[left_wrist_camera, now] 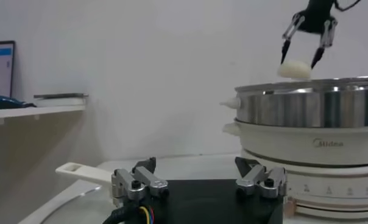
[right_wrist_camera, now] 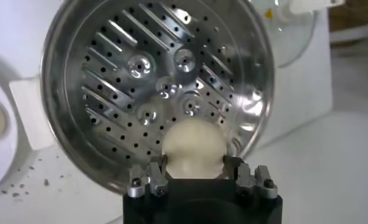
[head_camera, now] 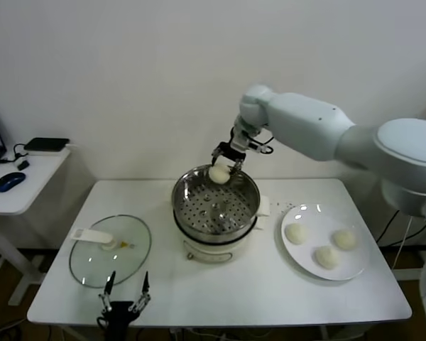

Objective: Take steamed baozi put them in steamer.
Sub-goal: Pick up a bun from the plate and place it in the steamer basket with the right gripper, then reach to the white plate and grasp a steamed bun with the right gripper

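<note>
Head view: right gripper [head_camera: 224, 160] pinches 1 steamed baozi [head_camera: 219, 173] over steamer [head_camera: 250, 190] far rim; left gripper [head_camera: 126, 293] spread, above surface [head_camera: 270, 284] near edge.

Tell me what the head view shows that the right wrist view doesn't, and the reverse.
Only the head view: three baozi on the plate, e.g., the glass lid complete, and the left gripper open at the table's near edge. Only the right wrist view: both fingers pressed against the held baozi. Both: the right gripper holding it over the empty steamer.
</note>
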### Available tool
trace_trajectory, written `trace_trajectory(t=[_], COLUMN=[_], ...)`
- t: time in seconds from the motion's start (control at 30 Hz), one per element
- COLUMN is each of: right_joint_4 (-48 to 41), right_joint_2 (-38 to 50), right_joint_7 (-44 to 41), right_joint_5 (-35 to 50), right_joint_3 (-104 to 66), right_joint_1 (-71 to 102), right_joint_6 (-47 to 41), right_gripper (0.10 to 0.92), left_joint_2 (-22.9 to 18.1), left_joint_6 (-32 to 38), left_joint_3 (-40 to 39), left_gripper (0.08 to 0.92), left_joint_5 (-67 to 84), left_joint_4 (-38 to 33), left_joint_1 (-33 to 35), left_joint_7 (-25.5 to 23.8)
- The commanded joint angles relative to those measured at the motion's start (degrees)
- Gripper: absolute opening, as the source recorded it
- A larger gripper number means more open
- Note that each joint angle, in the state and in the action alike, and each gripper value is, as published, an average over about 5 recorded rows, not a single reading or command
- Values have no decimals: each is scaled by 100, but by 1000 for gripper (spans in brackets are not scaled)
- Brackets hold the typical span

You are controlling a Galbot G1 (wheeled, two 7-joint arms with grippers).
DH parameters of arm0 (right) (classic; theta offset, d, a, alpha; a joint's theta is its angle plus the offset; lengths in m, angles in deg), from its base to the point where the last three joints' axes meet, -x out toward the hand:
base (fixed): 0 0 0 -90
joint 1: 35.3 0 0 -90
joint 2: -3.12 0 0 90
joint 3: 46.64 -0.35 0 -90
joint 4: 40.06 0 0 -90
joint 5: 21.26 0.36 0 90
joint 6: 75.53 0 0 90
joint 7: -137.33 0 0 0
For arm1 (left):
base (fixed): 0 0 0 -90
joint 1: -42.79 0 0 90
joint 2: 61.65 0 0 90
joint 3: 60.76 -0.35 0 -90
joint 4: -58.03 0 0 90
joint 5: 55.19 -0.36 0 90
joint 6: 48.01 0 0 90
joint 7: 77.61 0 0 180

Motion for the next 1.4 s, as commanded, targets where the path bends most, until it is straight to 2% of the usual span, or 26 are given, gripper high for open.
trace_trajectory(t=[0.03,0.4,0.5,0.57,0.67,0.77,0.83,0.93,1.07,1.27,1.4], right_joint_4=[-784,-1271,-1275,-1263,-1175,-977,-698,-30,1149,1760,2158], right_joint_2=[-414,-627,-625,-611,-521,-325,-109,328,1153,2017,2407], right_joint_7=[121,352,547,668,690,589,342,-144,-506,-630,-653], right_joint_5=[-846,-1154,-1140,-1077,-770,-259,384,1826,3648,4694,5090], right_joint_3=[-353,-685,-675,-691,-658,-546,-282,563,2068,3086,3605], right_joint_1=[652,851,837,816,703,472,171,-487,-1572,-2185,-2436], right_joint_6=[798,798,798,798,798,798,655,35,-1521,-3442,-4482], right_gripper=[636,663,688,734,798,820,822,823,823,823,823], left_joint_2=[-37,-41,-47,-50,-52,-51,-47,-44,-52,-51,-44], left_joint_6=[9,16,16,17,16,19,22,24,17,11,19], left_joint_3=[-5,-5,-7,-13,-17,0,17,45,64,57,72], left_gripper=[823,823,823,823,823,823,823,823,823,823,823], left_joint_5=[-12,-14,-18,-22,-27,-27,-27,-30,-29,-32,-26], left_joint_4=[40,41,37,26,-1,-25,-41,-57,-92,-94,-69], left_joint_1=[-10,-37,-40,-34,-23,-6,16,42,67,75,68], left_joint_7=[-2,-4,-3,-4,-5,-2,-2,-3,-6,-12,-11])
